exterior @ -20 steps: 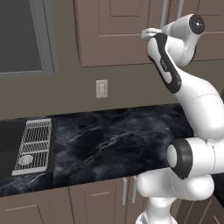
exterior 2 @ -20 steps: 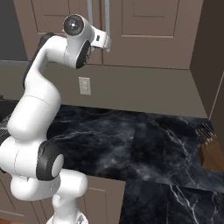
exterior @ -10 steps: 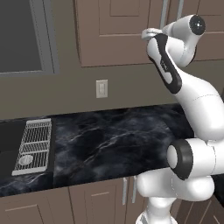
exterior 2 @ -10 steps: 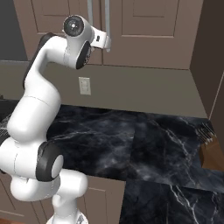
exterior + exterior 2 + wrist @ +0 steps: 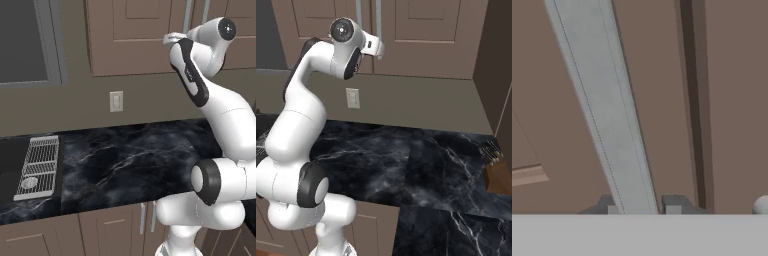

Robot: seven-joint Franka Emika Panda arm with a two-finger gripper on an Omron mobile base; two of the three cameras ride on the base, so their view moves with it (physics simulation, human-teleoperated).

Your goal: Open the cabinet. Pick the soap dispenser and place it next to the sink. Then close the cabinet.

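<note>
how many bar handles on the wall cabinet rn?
2. Both run vertically along the seam between the two doors: the left handle has the gripper shut around it; the right handle is just beside it, free. Their upper ends run out of frame.

Black marble countertop with white veining point(image 5: 125, 160), cream wall switch plate point(image 5: 116, 101) on the taupe backsplash above that countertop, grey-framed dark window point(image 5: 25, 42) up-left of the switch plate, brown base cupboard doors point(image 5: 107, 232) under the countertop's front edge
</note>
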